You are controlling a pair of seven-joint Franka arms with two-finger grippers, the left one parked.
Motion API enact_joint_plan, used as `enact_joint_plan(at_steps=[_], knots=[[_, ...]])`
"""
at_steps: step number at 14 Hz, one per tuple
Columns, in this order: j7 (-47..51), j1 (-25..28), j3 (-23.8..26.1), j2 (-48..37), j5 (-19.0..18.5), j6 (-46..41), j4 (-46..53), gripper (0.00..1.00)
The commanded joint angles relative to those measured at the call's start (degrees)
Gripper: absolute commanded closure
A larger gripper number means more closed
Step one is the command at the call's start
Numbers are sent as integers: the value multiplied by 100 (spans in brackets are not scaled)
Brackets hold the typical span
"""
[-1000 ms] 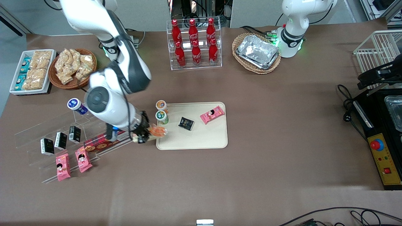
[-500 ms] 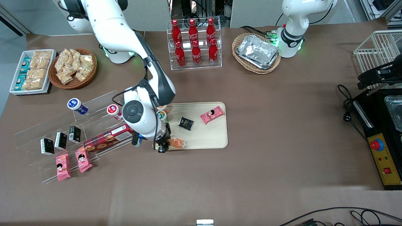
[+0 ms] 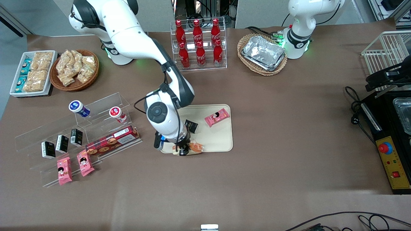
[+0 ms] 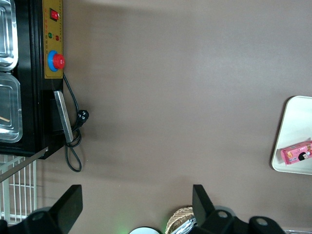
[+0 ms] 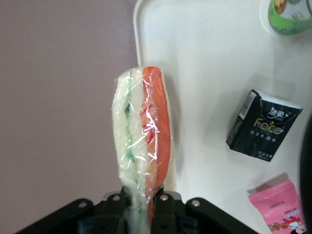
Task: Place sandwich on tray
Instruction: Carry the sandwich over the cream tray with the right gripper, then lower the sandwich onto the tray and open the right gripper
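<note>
Worktop [image 3: 273, 144]: brown, carrying the items below, listed from the working arm's end toward the parked arm's.

Dish [image 3: 14, 81]: white, rectangular, holding snack packets.
Basket [image 3: 54, 84]: wicker, with crinkly bags of tan snacks.
Stepped rack [image 3: 106, 99]: clear acrylic, with two round cups, three small black cartons, a red box [image 3: 110, 141] and two pink packets.
Hand [image 3: 183, 150]: pressed together on the sandwich, pinching it at one end; sits over the tray rim nearest the front camera.
Sandwich [image 5: 141, 131]: wrapped wedge, pale bread with green and orange-red filling edge; held edge-on, straddling the tray's rim, part over tray and part over worktop. Whether it touches the tray cannot be told.
Tray [image 3: 221, 141]: cream, rounded corners. On it: black packet [image 3: 192, 126] at 12 o'clock from the hand; pink packet [image 3: 217, 117] at 1 o'clock from the hand; a green-rimmed cup [image 5: 287, 17], seen only from the right wrist.
Bottle rack [image 3: 198, 45]: clear, six red cola bottles.
Second basket [image 3: 262, 54]: wicker, holding foil trays.
</note>
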Motion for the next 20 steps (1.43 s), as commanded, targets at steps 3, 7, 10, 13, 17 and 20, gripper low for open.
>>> enact_joint_plan(at_steps=[3,7,10,13,17,20], knots=[[-105,217,-12,215,24,51,169,100],[-175,349,-12,215,6,42,63,100],[-228,349,-4,277,6,60,54,100],[-219,340,-12,391,24,60,10,100],[-35,296,-3,400,103,51,10,94],[210,226,-3,400,164,43,19,71]])
